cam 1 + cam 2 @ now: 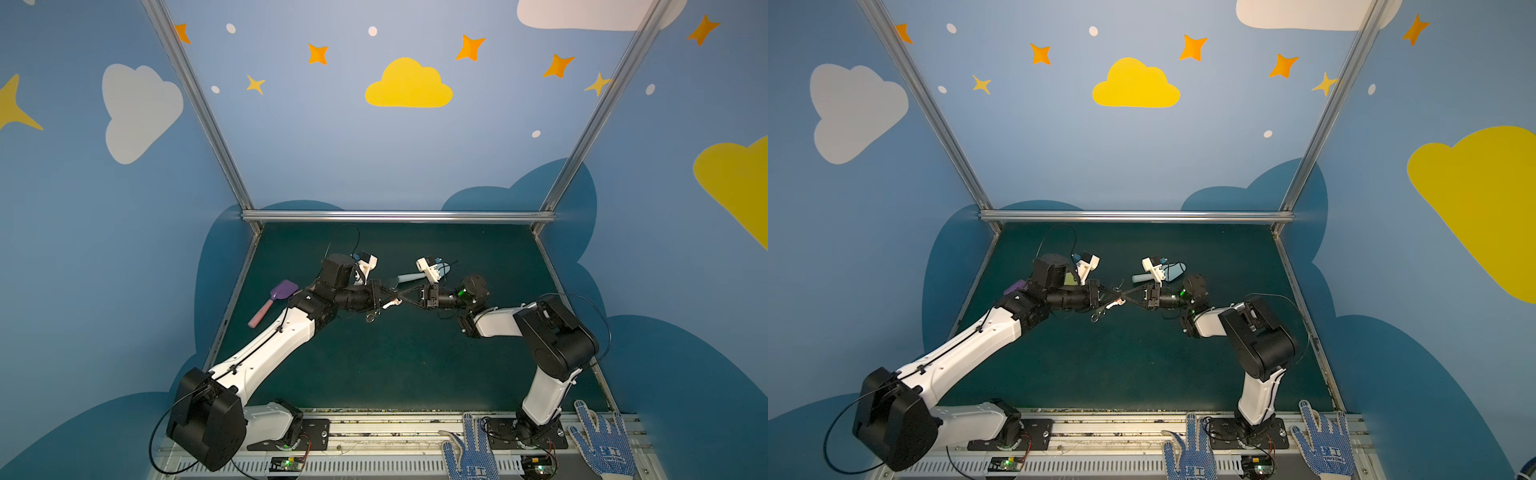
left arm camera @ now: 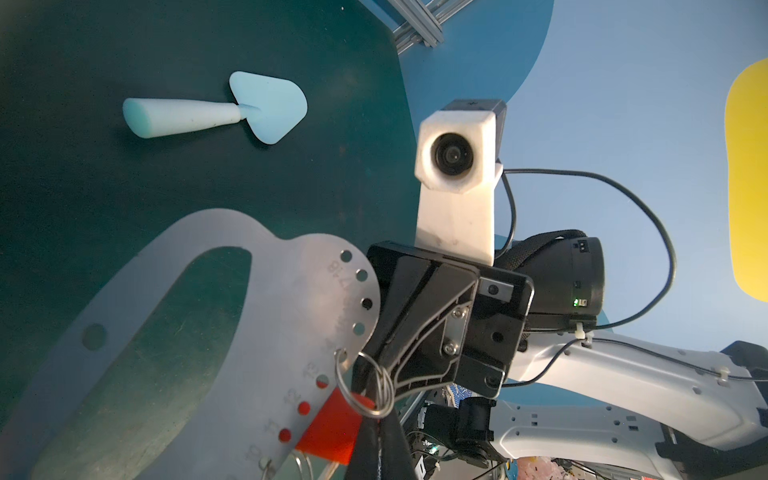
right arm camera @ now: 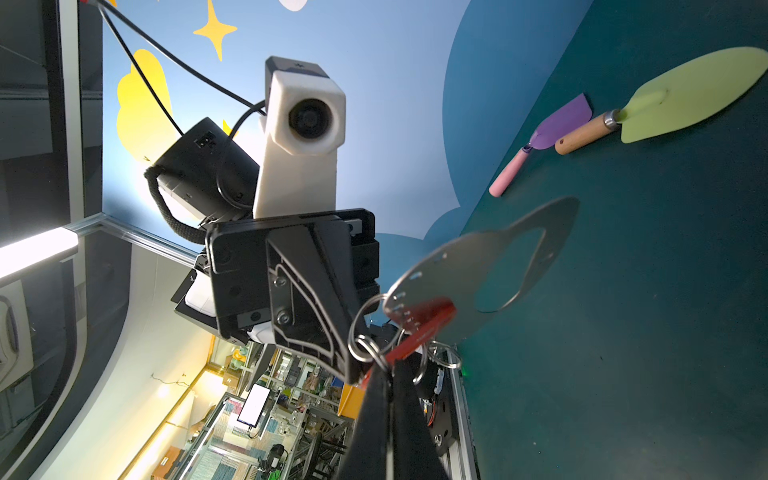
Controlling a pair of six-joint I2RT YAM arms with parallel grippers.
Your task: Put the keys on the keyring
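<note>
Hanging between left gripper (image 1: 395, 300) and right gripper (image 1: 405, 298) tips: keyring (image 2: 291, 324), keys (image 2: 332, 428).

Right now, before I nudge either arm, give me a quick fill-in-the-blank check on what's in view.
1. The left claw and right claw meet above the mat, both ____.
2. Behind the holes of the keyring shows a tag coloured ____.
3. The purple-bladed shovel has a ____ handle.
4. The yellow-green shovel has a handle made of ____.

Missing words: shut; red; pink; wood.
</note>
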